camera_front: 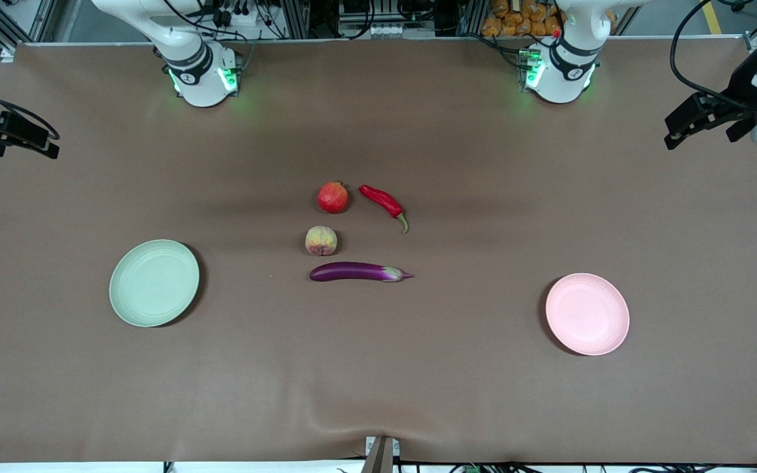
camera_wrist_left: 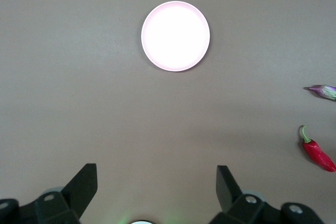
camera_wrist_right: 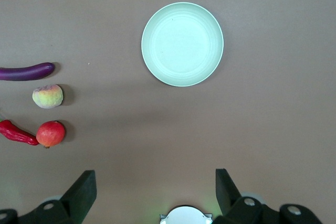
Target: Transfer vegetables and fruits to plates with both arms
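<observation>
In the middle of the table lie a red pomegranate (camera_front: 333,197), a red chili (camera_front: 385,203) beside it, a pale peach (camera_front: 321,240) and a purple eggplant (camera_front: 359,271) nearest the front camera. The pale green plate (camera_front: 154,282) (camera_wrist_right: 182,44) lies toward the right arm's end and the pale pink plate (camera_front: 587,314) (camera_wrist_left: 175,35) toward the left arm's end. My left gripper (camera_wrist_left: 157,184) (camera_front: 704,121) hangs high over the table between its base and the pink plate, open and empty. My right gripper (camera_wrist_right: 156,184) (camera_front: 7,135) hangs high likewise on the green plate's side, open and empty.
The brown table cover (camera_front: 378,368) is bare around both plates. The arm bases (camera_front: 201,72) (camera_front: 556,66) glow green at the table's edge farthest from the front camera. The right wrist view shows the pomegranate (camera_wrist_right: 51,134), peach (camera_wrist_right: 48,96), eggplant (camera_wrist_right: 26,71) and chili (camera_wrist_right: 16,133).
</observation>
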Available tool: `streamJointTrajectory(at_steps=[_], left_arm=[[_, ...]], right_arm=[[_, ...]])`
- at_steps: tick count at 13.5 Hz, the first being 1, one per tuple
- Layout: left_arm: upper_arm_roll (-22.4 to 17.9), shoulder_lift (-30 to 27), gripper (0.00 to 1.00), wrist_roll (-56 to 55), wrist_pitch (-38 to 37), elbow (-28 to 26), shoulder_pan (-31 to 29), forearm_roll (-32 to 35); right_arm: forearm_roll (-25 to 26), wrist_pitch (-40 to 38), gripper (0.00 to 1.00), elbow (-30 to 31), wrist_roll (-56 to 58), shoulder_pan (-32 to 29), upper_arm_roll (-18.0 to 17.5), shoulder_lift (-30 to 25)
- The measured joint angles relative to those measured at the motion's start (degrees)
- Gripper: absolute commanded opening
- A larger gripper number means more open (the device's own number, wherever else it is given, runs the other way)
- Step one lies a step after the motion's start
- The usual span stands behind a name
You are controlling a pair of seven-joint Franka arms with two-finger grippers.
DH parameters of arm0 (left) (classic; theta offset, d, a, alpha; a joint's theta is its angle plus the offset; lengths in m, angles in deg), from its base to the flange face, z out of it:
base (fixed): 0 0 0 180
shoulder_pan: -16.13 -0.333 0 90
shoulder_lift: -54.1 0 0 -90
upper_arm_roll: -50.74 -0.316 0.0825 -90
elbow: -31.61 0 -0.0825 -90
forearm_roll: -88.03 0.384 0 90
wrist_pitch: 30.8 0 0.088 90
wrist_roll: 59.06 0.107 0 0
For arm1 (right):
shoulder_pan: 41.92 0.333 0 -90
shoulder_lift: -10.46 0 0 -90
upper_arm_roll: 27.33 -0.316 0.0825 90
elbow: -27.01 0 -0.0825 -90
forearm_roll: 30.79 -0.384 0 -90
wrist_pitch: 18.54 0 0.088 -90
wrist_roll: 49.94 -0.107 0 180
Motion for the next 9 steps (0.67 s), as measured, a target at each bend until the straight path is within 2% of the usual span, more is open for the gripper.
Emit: streamJointTrajectory(at_steps=[9], left_arm=[[-0.41,0.45,1.0,0.09,-2.53,1.29,0.62,-0.68]], right_arm=[[0.0,0.0,1.0,-0.02,-0.02,-0.01,0.05,0.0]])
